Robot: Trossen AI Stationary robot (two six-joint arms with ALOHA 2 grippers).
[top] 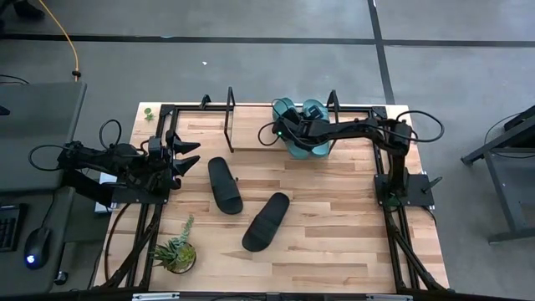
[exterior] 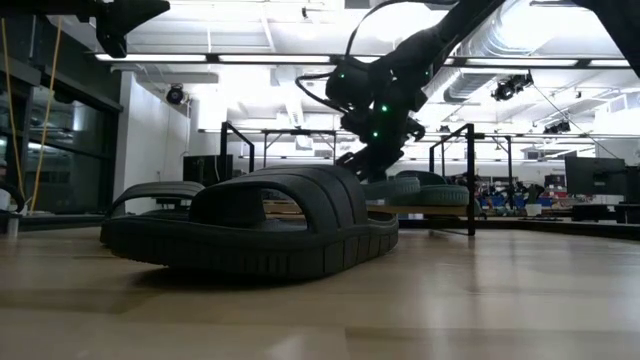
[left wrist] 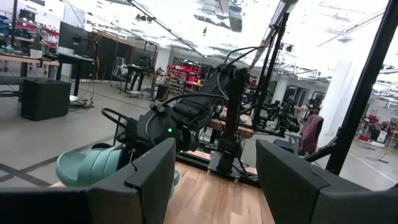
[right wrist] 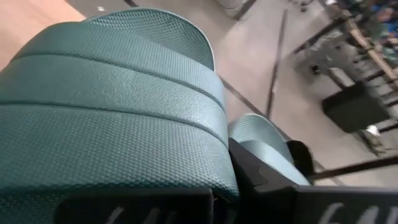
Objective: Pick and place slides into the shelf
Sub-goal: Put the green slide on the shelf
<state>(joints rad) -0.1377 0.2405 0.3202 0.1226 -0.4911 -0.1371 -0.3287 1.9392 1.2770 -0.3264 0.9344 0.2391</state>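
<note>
The right claw (top: pixel 282 131) reaches over the two teal slides (top: pixel 303 125) on the shelf (top: pixel 251 134) (its finger state I cannot tell). Left claw (top: pixel 189 156) waits spread. Two black slides (top: pixel 224 185) lie on the surface (top: pixel 334 234).

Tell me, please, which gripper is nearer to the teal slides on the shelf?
The right. The right gripper is over the teal slides on the shelf; the left gripper waits at the table's left edge, open, well away.
</note>
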